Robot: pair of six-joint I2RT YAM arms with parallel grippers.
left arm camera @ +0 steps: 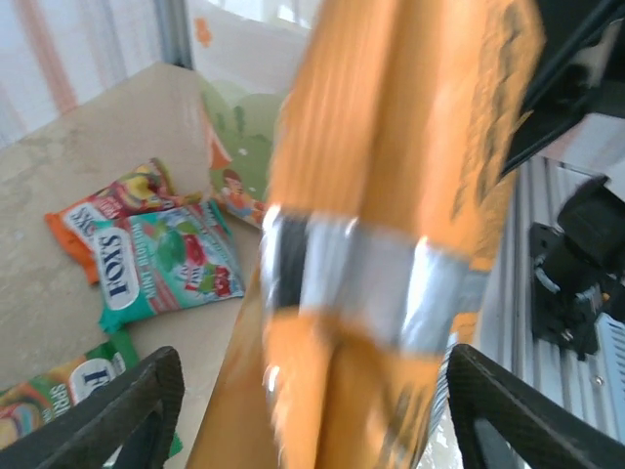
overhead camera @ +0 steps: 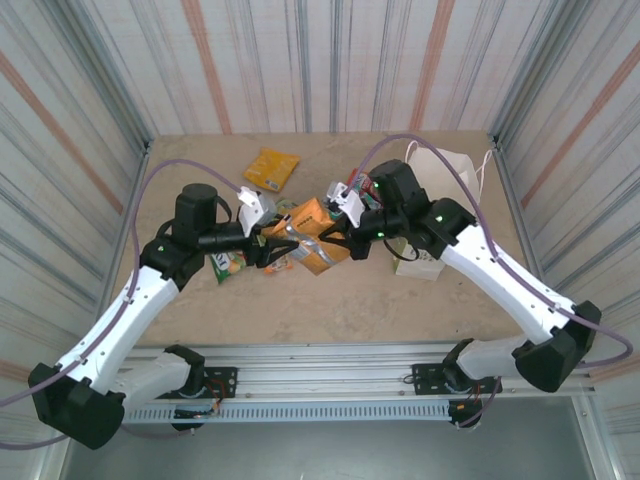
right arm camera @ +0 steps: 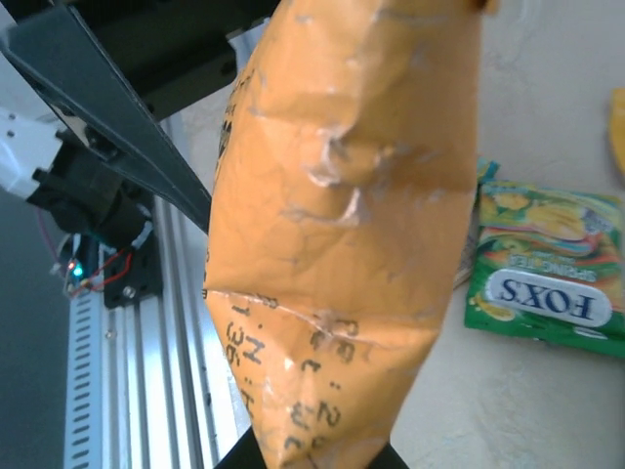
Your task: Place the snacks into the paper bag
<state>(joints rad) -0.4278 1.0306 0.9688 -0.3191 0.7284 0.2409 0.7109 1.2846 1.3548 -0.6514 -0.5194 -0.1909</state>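
You are mid-handover, I judge: your right pincer (overhead camera: 335,232) clamps the orange snack packet (overhead camera: 312,222) above the middle of the surface (overhead camera: 420,305), with the left pincer (overhead camera: 272,243) wide around it. Next, carry it toward 2 o'clock, over the paper bag (overhead camera: 455,168), then release.
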